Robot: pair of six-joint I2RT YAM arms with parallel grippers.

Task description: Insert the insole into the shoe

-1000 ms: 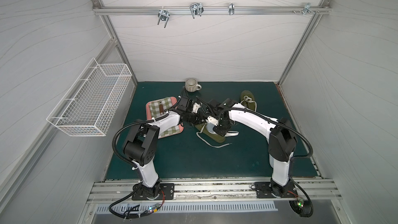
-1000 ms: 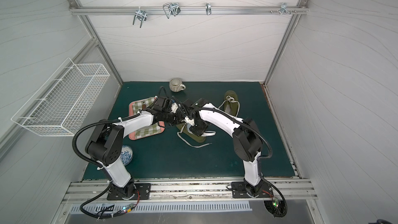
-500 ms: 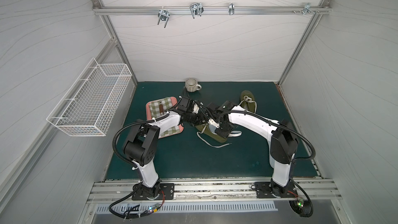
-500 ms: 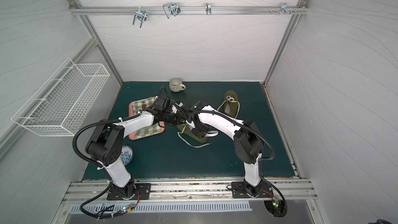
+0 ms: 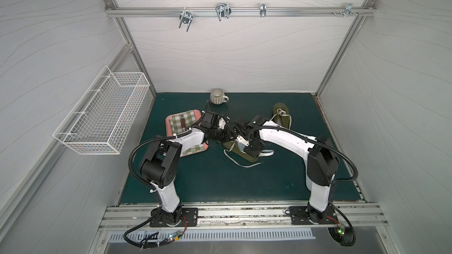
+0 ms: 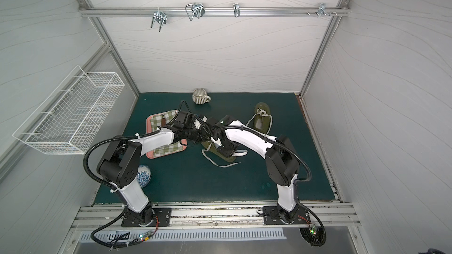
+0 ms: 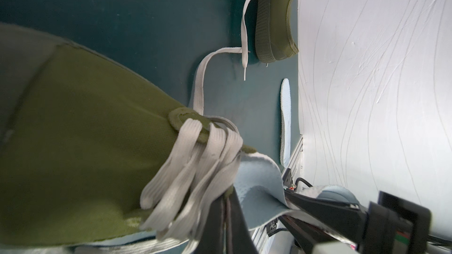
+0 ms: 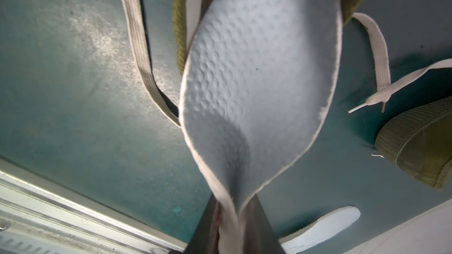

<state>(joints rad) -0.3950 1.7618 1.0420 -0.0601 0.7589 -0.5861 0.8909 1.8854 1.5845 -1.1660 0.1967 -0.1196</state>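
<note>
- Nearest, at the left, a bowl (image 6: 144, 178) sits on the mat (image 5: 220, 179), well apart from the work.
- Mid mat lies the shoe (image 7: 85, 130), both arms meeting over it.
- The left gripper (image 7: 226, 216) is clamped tight on the shoe's laced edge, which seems to hold the mouth up.
- The right gripper (image 8: 230, 216) has its jaws nearly together, pinching the heel end of the insole (image 8: 256, 69).
- The insole hangs out from that pinch, bowed into a trough. Its front end runs in at the shoe's mouth beside the laces; how deep I cannot tell.
- It looks light, thin and floppy, a soft foam that folds under a pinch. The underside will likely drag on the lining and not slide.
- The heel end seems the right hold, so the toe leads. I would expect it to buckle if pushed hard.
- The shoe's upper looks soft too, and likely to collapse unless held open.
- A spare insole (image 7: 285, 118) lies flat on the mat, right of the shoe.
- Farther off are a cloth (image 5: 183, 123) at left, a second shoe (image 5: 281, 118) at right, and a mug (image 5: 217, 96) farthest.
</note>
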